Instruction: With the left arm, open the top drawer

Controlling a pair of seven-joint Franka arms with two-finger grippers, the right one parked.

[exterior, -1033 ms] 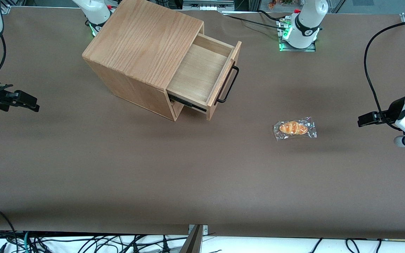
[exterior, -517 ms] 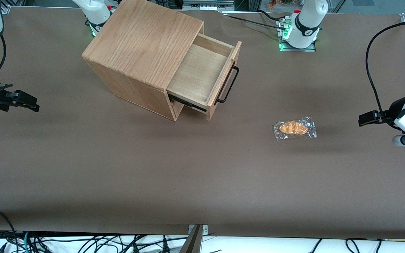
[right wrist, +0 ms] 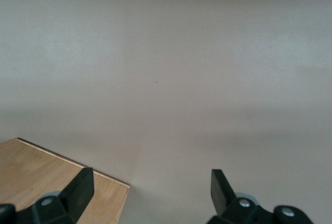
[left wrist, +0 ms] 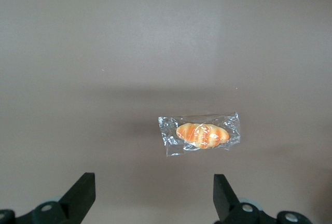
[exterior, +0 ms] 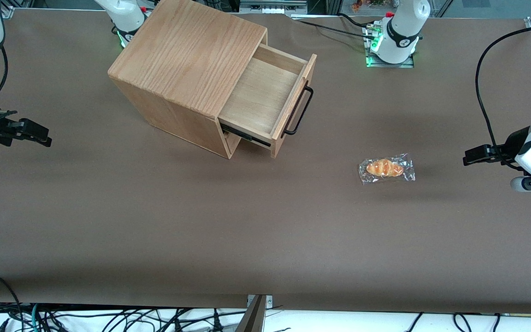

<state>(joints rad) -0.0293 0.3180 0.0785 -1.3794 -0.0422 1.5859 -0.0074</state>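
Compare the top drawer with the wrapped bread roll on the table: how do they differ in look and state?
The top drawer is pale wood, pulled out, open and empty; the bread roll is orange-brown, sealed in clear wrap. The drawer sits in the wooden box; the roll lies on the table. The open gripper above the roll touches neither.

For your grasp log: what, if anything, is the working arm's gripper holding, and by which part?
Nothing. The gripper is open and empty, above the table near the wrapped bread, well away from the top drawer, which stands pulled out.
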